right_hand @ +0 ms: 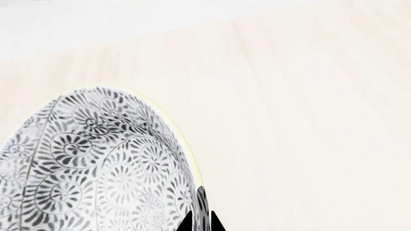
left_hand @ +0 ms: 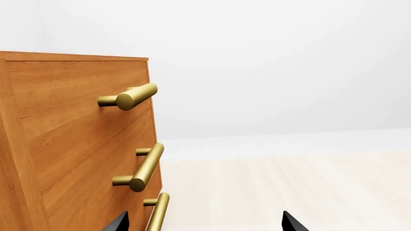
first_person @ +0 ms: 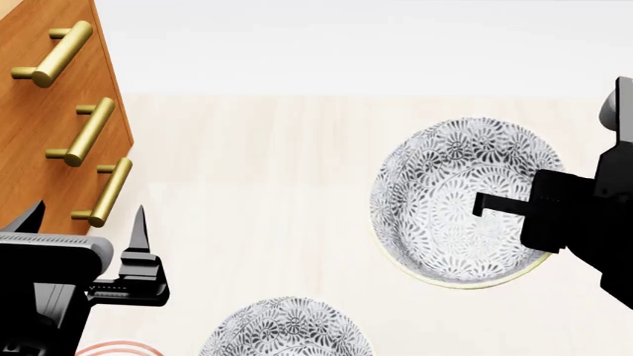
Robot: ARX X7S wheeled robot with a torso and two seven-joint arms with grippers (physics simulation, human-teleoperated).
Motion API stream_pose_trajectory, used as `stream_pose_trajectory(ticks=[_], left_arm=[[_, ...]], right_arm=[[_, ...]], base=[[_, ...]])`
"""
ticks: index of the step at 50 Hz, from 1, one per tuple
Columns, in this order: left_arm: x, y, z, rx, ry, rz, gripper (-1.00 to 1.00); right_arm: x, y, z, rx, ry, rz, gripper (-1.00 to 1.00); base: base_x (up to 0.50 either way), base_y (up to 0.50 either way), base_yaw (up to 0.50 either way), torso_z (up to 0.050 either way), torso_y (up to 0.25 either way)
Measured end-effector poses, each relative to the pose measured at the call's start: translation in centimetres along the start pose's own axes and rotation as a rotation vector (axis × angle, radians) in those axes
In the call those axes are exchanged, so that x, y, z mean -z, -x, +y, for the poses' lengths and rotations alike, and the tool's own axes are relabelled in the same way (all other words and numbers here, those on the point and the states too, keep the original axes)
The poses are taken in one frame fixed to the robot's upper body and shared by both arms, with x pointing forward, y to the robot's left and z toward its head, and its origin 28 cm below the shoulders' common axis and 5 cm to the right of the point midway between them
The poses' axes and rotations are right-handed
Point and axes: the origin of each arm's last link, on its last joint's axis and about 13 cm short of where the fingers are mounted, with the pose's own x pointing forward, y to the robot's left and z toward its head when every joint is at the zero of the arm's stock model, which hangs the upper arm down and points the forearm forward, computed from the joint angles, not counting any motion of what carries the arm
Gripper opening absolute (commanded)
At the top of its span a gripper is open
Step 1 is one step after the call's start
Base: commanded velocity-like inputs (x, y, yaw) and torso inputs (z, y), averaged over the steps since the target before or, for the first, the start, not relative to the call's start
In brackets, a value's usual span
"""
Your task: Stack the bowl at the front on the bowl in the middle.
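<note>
Left claw [first_person: 84, 233]: fingers spread wide, nothing between them, parked low beside wooden drawer unit [first_person: 50, 111] with brass handles [first_person: 89, 132]; idle, out of working lane. Right of it, low: bowl [first_person: 287, 330], likely middle one, target; red-ringed plate [first_person: 114, 347] edge just beside. Bare tabletop [first_person: 257, 185] between bowls gives room to travel. Right claw [first_person: 494, 204]: pinched shut on rim of farther bowl, one finger inside wall, bowl appears lifted. Judgement: carry toward left-claw side, lower centred.

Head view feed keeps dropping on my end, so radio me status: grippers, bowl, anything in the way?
Right gripper shut on the bowl rim. Left gripper open, empty, near the drawer unit. Second bowl below. Nothing between them.
</note>
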Motion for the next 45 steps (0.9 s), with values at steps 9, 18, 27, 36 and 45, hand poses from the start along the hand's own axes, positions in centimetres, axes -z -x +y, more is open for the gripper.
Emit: stream_pose_trajectory(ticks=[9, 18, 27, 36, 45], left_arm=[[-0.2, 0.0, 0.0, 0.001, 0.001, -0.004, 1.0], [-0.3, 0.0, 0.0, 0.001, 0.003, -0.008, 1.0], [-0.4, 0.0, 0.0, 0.001, 0.004, -0.011, 1.0], [-0.5, 0.1, 0.1, -0.001, 0.008, -0.013, 1.0], [-0.6, 0.1, 0.1, -0.003, 0.009, -0.012, 1.0]], right_arm=[[0.1, 2.7, 1.3, -0.064, 0.078, -0.04, -1.0], [1.5, 4.7, 2.6, -0.146, 0.166, -0.063, -1.0], [3.7, 5.4, 3.9, -0.237, 0.259, -0.046, -1.0], [5.9, 5.4, 5.3, -0.312, 0.35, -0.016, -1.0], [7.2, 4.8, 6.4, -0.363, 0.406, 0.011, -1.0]], base=[[0.0, 0.0, 0.0, 0.0, 0.0], [0.0, 0.0, 0.0, 0.0, 0.0], [0.0, 0.0, 0.0, 0.0, 0.0], [0.0, 0.0, 0.0, 0.0, 0.0], [0.0, 0.0, 0.0, 0.0, 0.0]])
